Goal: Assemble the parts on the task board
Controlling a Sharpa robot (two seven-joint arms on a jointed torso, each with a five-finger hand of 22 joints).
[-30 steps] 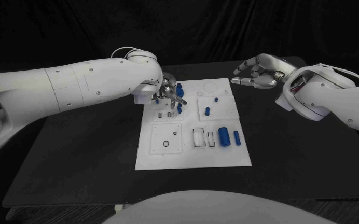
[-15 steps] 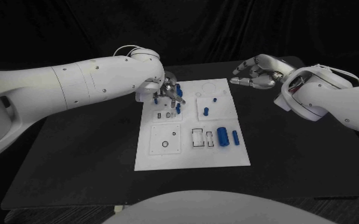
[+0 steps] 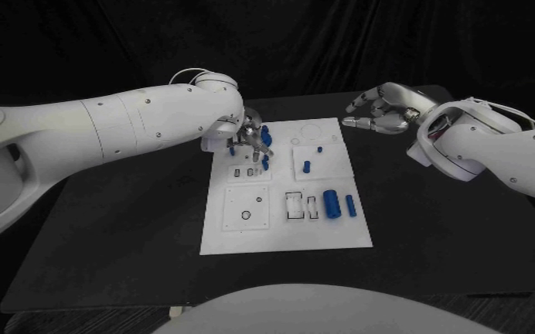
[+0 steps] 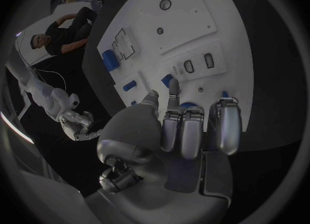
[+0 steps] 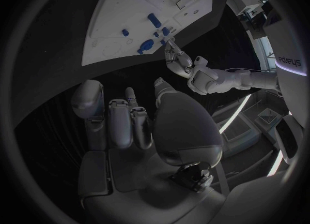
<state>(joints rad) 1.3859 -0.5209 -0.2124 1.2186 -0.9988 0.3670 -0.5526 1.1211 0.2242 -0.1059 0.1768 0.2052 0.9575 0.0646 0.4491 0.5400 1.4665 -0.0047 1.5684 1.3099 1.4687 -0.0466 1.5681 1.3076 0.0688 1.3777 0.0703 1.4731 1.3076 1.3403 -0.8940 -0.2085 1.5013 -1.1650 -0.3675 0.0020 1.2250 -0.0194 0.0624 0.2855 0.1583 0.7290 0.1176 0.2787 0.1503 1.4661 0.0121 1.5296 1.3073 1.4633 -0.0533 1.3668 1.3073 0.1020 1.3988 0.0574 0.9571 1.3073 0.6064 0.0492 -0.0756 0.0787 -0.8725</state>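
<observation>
Hovering over the far-left corner of the task board (image 3: 284,237), the left hand (image 3: 250,139) has fingers spread round small blue parts (image 3: 265,134) directly beneath (grip unclear); the right hand (image 3: 377,111), loosely curled and empty, hangs off the board's far-right corner.

We see the silver many-fingered right hand (image 5: 139,131) over the black table (image 5: 77,79), its fingers curled inward and holding nothing. Beyond it lies the flat white rectangular task board (image 5: 119,14) carrying small blue plastic parts (image 5: 154,19). The silver left hand (image 5: 184,66) on its white arm reaches to the board's edge near those parts.
</observation>
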